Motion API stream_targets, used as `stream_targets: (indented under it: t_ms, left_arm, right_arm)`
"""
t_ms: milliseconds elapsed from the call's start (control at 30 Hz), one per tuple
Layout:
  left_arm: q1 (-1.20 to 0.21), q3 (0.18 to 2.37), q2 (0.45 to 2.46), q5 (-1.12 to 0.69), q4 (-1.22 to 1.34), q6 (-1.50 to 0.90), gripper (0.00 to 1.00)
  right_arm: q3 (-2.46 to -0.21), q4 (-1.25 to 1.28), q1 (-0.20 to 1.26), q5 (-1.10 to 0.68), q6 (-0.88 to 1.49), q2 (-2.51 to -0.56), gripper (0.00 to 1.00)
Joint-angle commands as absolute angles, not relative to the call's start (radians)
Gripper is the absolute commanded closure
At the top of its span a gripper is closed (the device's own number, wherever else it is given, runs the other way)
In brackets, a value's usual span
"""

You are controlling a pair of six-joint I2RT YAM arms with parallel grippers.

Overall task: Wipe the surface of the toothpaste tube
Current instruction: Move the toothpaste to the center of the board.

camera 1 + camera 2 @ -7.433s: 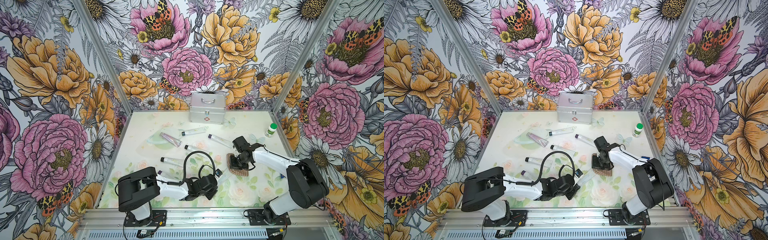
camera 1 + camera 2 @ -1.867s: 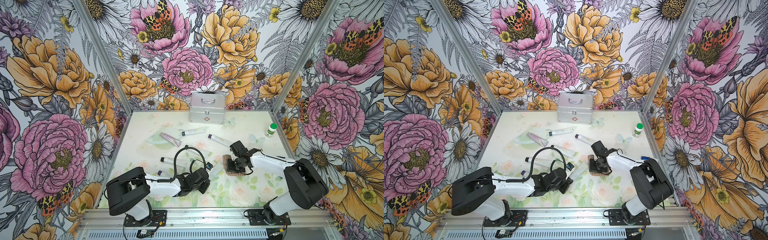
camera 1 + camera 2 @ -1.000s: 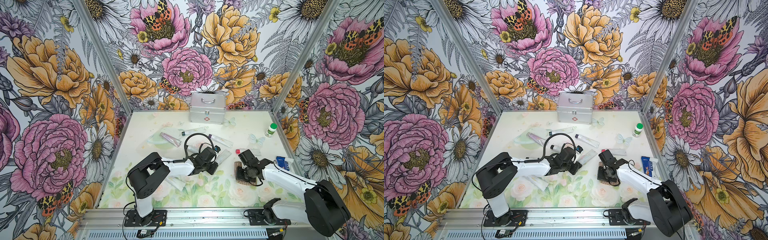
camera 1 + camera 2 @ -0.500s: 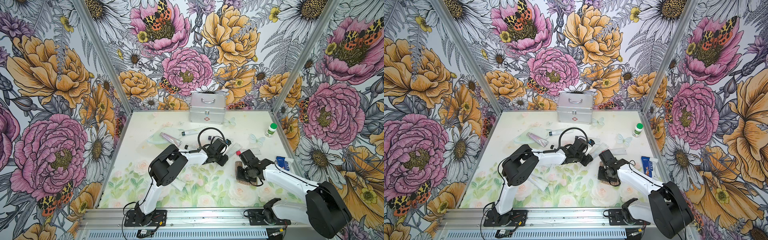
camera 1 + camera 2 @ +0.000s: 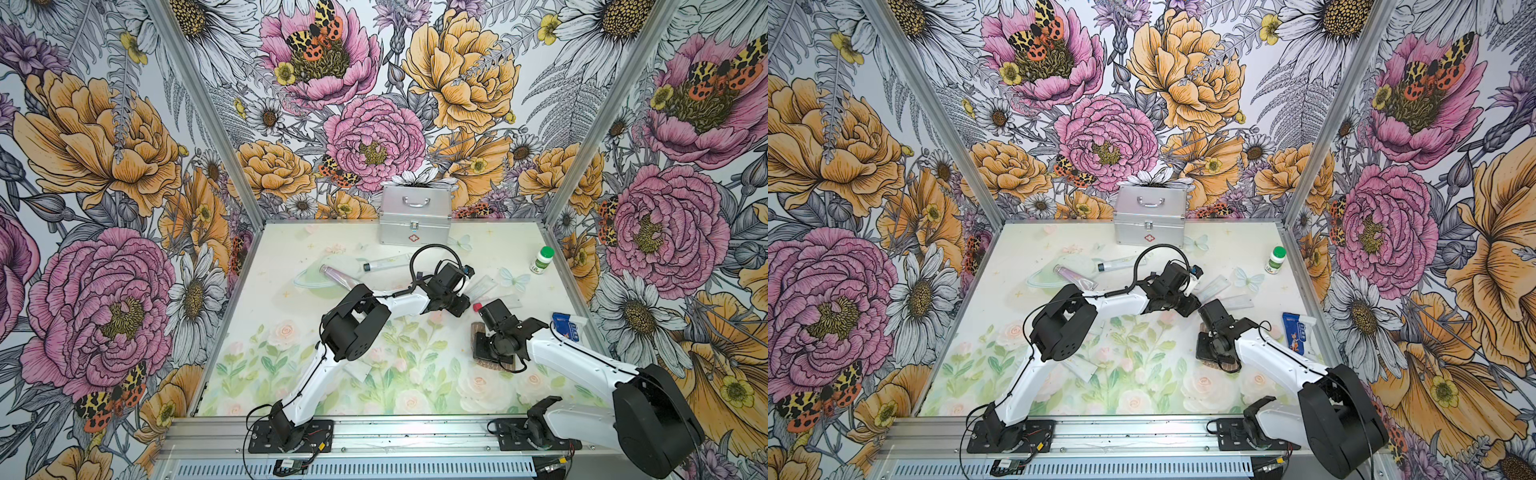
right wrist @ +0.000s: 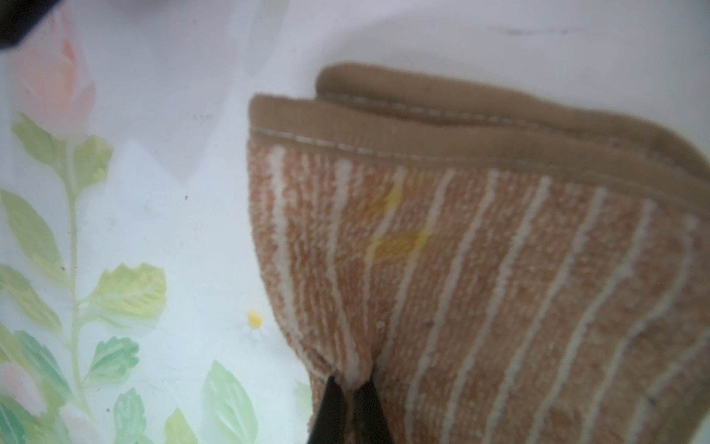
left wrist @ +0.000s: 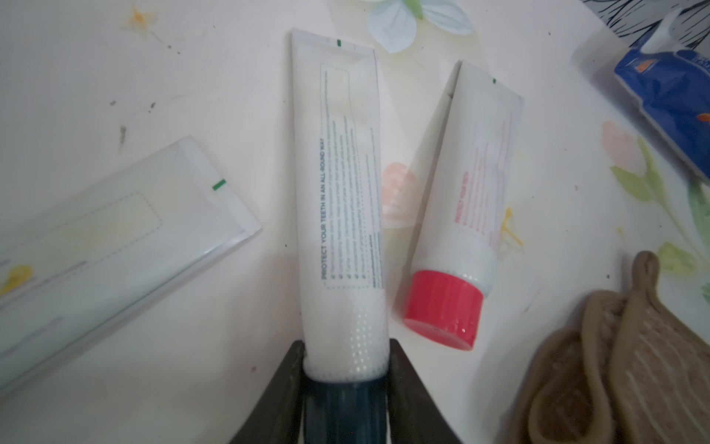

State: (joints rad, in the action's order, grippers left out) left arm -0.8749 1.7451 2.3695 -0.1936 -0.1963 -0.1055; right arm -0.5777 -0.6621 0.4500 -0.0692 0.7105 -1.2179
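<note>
A white toothpaste tube point(image 7: 342, 192) with a dark cap lies lengthwise on the table. My left gripper point(image 7: 345, 355) is shut on its cap end, a jaw on each side. In a top view this gripper point(image 5: 463, 299) is at the back right of the table, with the tube point(image 5: 482, 286) pointing away from it. A brown striped cloth point(image 6: 499, 269) lies folded on the table, and my right gripper point(image 6: 351, 384) is shut on its near edge. In a top view the right gripper point(image 5: 492, 349) is above the cloth point(image 5: 498, 365), a little in front of the held tube.
A red-capped tube point(image 7: 461, 184) lies close beside the held tube, and another white tube point(image 7: 115, 246) on its other side. A blue packet point(image 5: 567, 326) lies by the right wall. A green-capped bottle point(image 5: 542, 259), a silver case point(image 5: 415, 220) and a pink tube point(image 5: 338, 276) are farther back.
The left arm has carried the toothpaste tube from the middle of the table to the back right, beside the red-capped tube. The right arm and cloth have moved a little to the front right.
</note>
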Motion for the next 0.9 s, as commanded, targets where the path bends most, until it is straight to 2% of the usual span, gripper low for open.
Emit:
stream_targets:
  t_ms: [0, 200, 267, 600, 867]
  left_arm:
    - [-0.868, 1.788, 2.410, -0.226, -0.250, -0.126, 0.60]
    - [-0.864, 1.744, 2.333, -0.208, -0.218, -0.148, 0.25]
    - [-0.856, 1.706, 2.284, -0.202, -0.197, -0.152, 0.17]
    - [-0.780, 1.511, 2.036, -0.170, -0.186, -0.132, 0.11]
    - [-0.660, 1.503, 2.044, -0.195, -0.214, -0.123, 0.10]
  right_arm:
    - [-0.592, -0.666, 0.447, -0.036, 0.708, -1.193, 1.00]
    - [-0.590, -0.666, 0.448, -0.043, 0.705, -1.191, 1.00]
    - [-0.589, -0.664, 0.449, -0.042, 0.705, -1.193, 1.00]
    - [-0.590, -0.653, 0.448, -0.043, 0.704, -1.208, 1.00]
    - [-0.590, -0.640, 0.453, -0.045, 0.707, -1.223, 1.00]
